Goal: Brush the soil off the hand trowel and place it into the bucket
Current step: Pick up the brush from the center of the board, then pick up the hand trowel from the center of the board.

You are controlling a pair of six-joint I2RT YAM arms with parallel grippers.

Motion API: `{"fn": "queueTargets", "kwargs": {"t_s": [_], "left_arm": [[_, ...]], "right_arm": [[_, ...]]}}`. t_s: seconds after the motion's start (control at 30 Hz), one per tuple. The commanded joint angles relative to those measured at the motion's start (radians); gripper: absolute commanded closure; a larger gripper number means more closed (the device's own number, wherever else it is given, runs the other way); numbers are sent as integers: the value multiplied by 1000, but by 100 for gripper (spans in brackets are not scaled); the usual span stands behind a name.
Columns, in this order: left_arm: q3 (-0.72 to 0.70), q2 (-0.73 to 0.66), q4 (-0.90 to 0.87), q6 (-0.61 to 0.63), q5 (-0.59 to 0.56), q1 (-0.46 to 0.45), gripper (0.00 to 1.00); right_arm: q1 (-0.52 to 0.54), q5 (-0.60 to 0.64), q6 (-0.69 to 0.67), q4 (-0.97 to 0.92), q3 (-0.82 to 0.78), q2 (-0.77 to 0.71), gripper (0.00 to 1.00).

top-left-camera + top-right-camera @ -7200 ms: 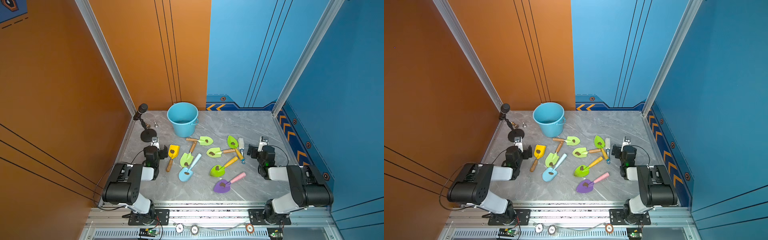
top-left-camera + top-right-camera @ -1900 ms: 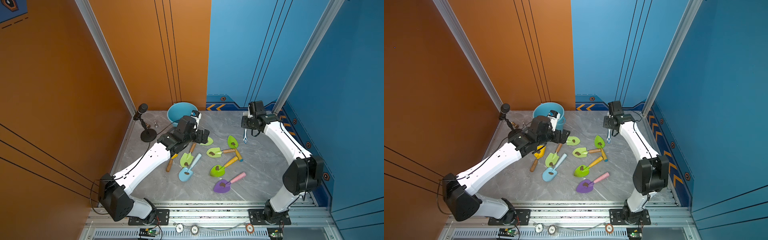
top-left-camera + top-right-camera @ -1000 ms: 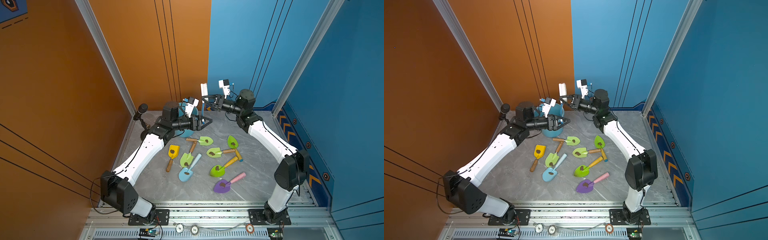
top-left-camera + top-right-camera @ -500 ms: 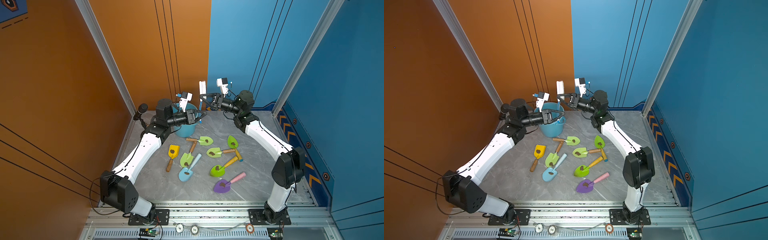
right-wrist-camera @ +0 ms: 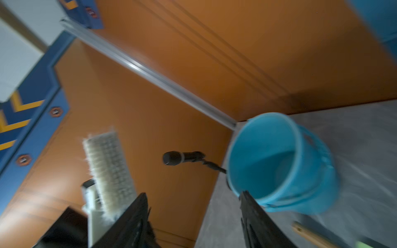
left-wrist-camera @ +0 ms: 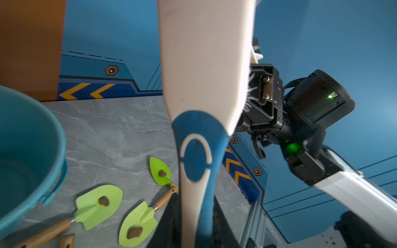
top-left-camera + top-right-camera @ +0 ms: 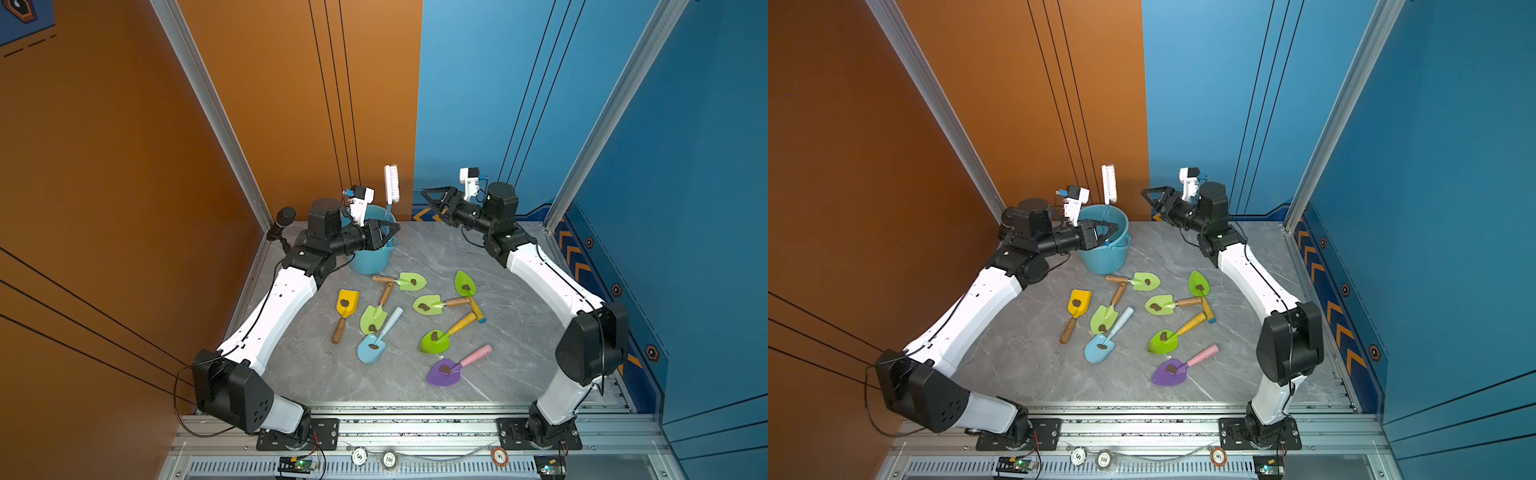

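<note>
Brush aloft: the left gripper (image 7: 390,228) pinches the blue handle of a white-bristled brush (image 7: 391,183) between its jaws, holding it upright in front of and to the right of the light-blue bucket (image 7: 370,259), which stands at 11 o'clock on the grey worktop (image 7: 511,266). The right gripper (image 7: 428,195), jaws spread with nothing between them, hangs in the air toward 12 o'clock, near the brush head but clear of it. Eight hand trowels (image 7: 444,372) lie scattered around the worktop's centre, outside the bucket, each blade carrying a lump of soil (image 7: 424,307).
</note>
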Motion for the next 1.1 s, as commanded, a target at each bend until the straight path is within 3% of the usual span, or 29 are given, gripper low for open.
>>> {"fn": "queueTargets", "kwargs": {"t_s": [0.0,0.07,0.17,0.33,0.43,0.73,1.07], "left_arm": [[30,-51,-142,167,-185,-15,100],[24,-55,-186,223,-268,-48,100],[18,-46,-231,289,-364,-109,100],[11,-4,-221,294,-384,-181,100],[22,30,-206,270,-367,-196,100],[55,62,-215,267,-387,-232,100],[15,21,-218,242,-480,-268,100]], "right_arm": [[12,463,-258,-567,-69,-105,29],[6,562,-280,-668,-158,-137,29],[-4,612,-346,-712,-307,-190,29],[-13,610,-502,-749,-467,-243,30],[-58,529,-564,-740,-528,-242,35],[-62,419,-659,-692,-487,-85,43],[-51,481,-665,-660,-423,58,58]]}}
